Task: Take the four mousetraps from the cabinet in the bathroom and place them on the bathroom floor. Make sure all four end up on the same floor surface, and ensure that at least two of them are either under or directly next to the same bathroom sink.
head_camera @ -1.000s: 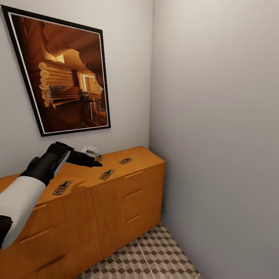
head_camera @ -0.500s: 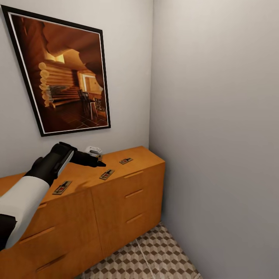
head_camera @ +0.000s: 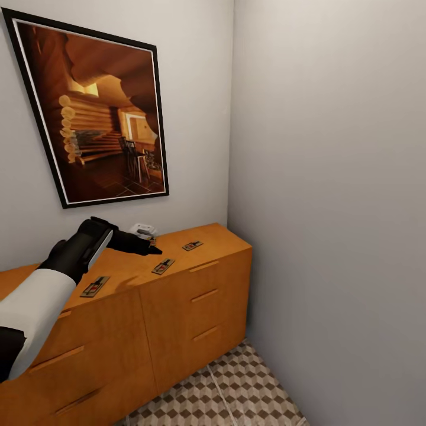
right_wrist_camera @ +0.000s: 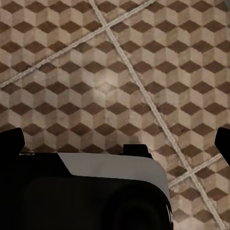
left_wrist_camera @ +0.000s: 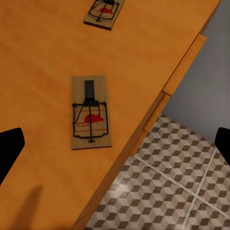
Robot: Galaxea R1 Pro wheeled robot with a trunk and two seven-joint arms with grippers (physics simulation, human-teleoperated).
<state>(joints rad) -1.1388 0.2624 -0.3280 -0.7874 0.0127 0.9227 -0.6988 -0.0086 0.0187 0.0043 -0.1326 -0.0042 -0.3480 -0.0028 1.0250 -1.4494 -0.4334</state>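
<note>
Hovering left tool (left_wrist_camera: 115, 143) above mousetrap (left_wrist_camera: 90, 113)

The robot's left arm (head_camera: 35, 307), with a white forearm shell and a black wrist section, is reaching forward and up from the lower left of the head view. Its black two-fingered left gripper (head_camera: 151, 247) is pointing down toward the cabinet top. In the left wrist view the two dark fingertips (left_wrist_camera: 9, 148) are sitting wide apart with nothing between them. In the right wrist view, the right gripper's black fingertips (right_wrist_camera: 12, 139) are likewise spread wide, pointing downward, above a black-and-white part of the robot's body (right_wrist_camera: 96, 191).
</note>
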